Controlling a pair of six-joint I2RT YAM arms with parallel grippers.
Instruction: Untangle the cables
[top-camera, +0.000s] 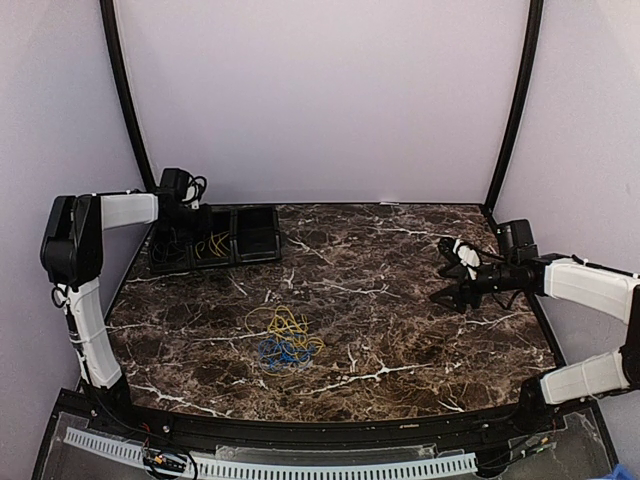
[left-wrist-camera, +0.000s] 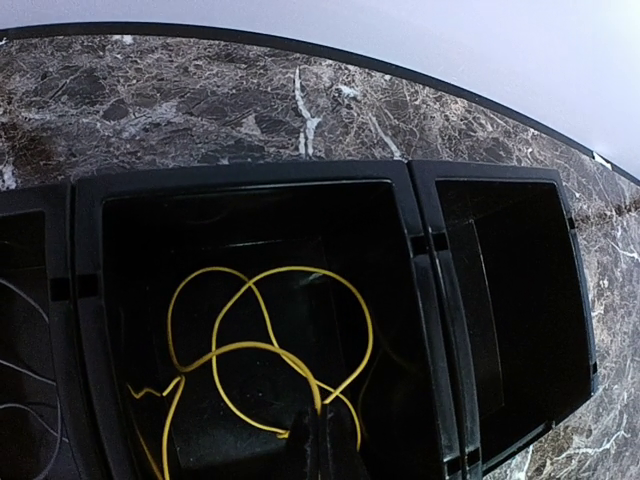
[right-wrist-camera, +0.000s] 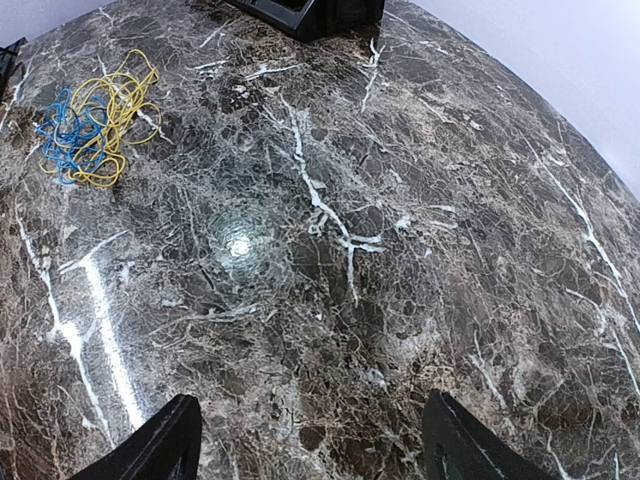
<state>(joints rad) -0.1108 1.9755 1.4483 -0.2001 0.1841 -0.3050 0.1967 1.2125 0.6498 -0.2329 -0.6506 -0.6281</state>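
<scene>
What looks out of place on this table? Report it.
The yellow cable and blue cable lie knotted in one heap at mid-table, outside the tray. A second yellow cable lies looped in the tray's middle compartment. Nothing looks spilled or damaged.

Heaped together in one loose tangle, thin yellow cable (top-camera: 288, 322) over blue cable (top-camera: 280, 352), well apart from the black tray (top-camera: 258, 232) on its near side. Yellow loops spread wider, blue bunched nearer. Inside the tray's middle compartment, in slack overlapping loops, a second yellow cable (left-wrist-camera: 265, 345).
</scene>
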